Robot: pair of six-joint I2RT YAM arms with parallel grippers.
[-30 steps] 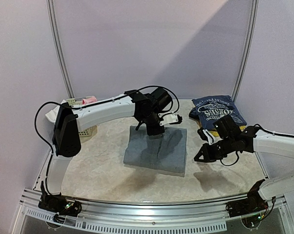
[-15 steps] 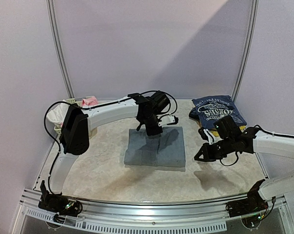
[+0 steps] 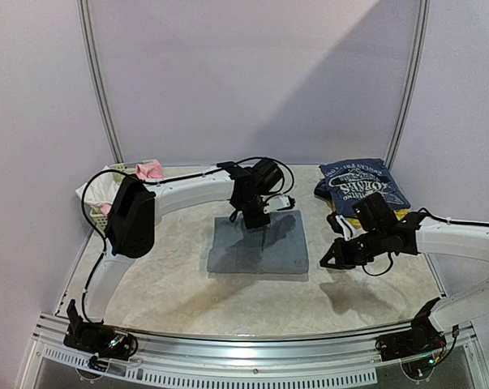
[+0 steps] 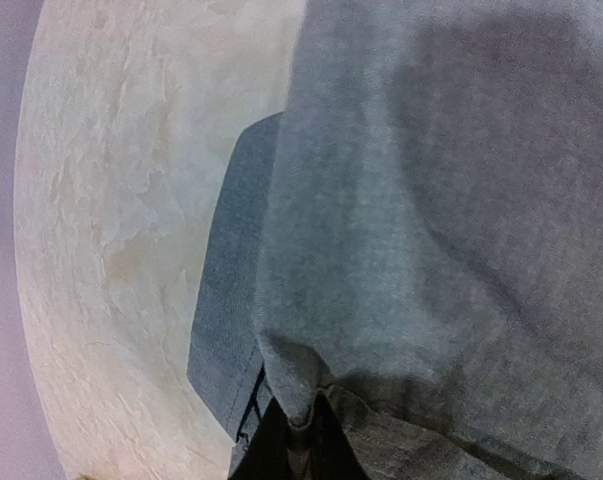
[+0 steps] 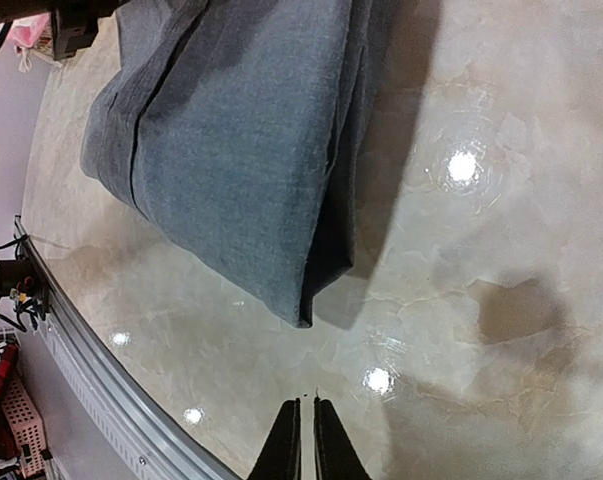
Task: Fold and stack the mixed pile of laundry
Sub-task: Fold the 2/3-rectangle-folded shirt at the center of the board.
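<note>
The grey trousers lie folded into a thick rectangle mid-table. My left gripper sits at their far edge, shut on a pinch of the grey cloth; in the left wrist view the fabric bunches between the black fingertips. My right gripper hovers just right of the trousers, shut and empty, its tips above bare table near the bundle's corner. A folded navy printed tee rests at the back right. Pink and white pieces hang at the basket on the far left.
A pale-green lattice basket stands at the back left edge. A metal rail runs along the near edge, with both arm bases on it. The curved back wall rises close behind the table.
My left gripper has come down with the grey cloth. The right gripper has edged slightly left.
</note>
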